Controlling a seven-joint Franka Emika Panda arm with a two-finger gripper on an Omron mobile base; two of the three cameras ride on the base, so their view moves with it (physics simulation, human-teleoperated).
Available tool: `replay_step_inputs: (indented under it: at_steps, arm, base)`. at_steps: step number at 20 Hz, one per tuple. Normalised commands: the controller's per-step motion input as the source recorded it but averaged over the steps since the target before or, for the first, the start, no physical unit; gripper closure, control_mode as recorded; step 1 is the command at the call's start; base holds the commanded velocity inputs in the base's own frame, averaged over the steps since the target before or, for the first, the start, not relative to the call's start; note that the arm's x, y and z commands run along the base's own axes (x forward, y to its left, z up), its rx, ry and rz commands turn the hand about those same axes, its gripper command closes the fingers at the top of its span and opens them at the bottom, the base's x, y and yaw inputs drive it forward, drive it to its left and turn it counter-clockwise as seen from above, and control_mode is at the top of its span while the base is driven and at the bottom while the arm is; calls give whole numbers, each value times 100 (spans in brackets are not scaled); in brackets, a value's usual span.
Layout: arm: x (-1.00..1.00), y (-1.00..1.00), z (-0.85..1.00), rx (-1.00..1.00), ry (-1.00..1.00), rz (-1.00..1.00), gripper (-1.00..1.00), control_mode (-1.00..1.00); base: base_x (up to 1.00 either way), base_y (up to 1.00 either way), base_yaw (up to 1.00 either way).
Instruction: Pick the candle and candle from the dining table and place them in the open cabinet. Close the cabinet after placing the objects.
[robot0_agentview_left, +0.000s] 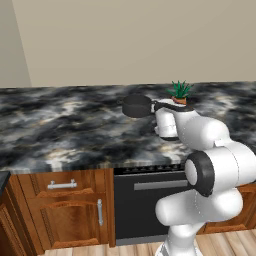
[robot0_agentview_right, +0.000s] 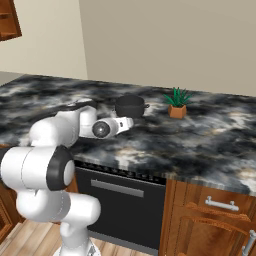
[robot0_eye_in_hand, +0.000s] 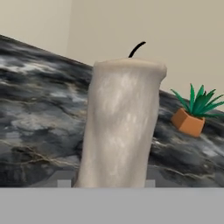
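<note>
The stubby beige-grey candle (robot0_eye_in_hand: 122, 124) is sitting close in front of the hand camera, its black wick curling off the top, and the two tips at its foot suggest the hand is part-closed on it, though the contact itself is hidden. In the base views the hand (robot0_agentview_right: 127, 121) is reaching out over the black marbled desk (robot0_agentview_left: 60, 130), near a dark pot (robot0_agentview_right: 131, 105). To do this step well, I judge the candle should be kept upright and lifted straight before swinging. The potted plant (robot0_agentview_right: 176, 104) is standing just beyond the pot; the desk to the left is offering open room, its front edge near the arm.
</note>
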Motion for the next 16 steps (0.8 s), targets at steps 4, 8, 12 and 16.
replay_step_inputs:
  at_steps: [4, 8, 12, 16]
  arm:
    - [-4, 0, 41, -4, -6, 0, 100, -100]
    - [0, 2, 9, -2, -1, 0, 100, -100]
    - [0, 6, 2, -1, 0, 0, 100, -100]
    - [0, 9, 0, 0, 0, 0, 100, -100]
  base:
    - [0, 0, 0]
    - [0, 0, 0]
    - [0, 0, 0]
    - [0, 0, 0]
